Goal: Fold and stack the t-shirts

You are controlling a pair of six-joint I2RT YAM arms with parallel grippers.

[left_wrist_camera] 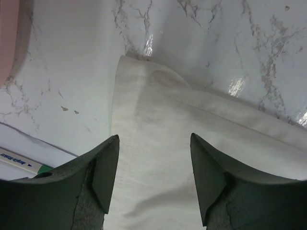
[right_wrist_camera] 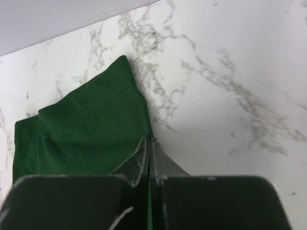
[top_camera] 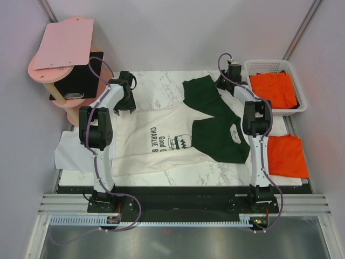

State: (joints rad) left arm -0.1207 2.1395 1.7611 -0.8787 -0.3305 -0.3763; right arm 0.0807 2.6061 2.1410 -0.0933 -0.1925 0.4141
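Cream-white, the printed cloth t-shirt [top_camera: 161,141] is lying spread on the marble table [top_camera: 161,81], the left gripper [left_wrist_camera: 154,140] hanging open and empty astride its pale corner [left_wrist_camera: 130,69], needing to sink lower before closing, while the right gripper [right_wrist_camera: 149,143] is apparently clamping its dark green sleeve [right_wrist_camera: 81,129].

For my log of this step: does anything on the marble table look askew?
Yes. The cream-white t-shirt with dark green sleeves lies unevenly: green cloth is folded over its chest, one sleeve sticks outward.
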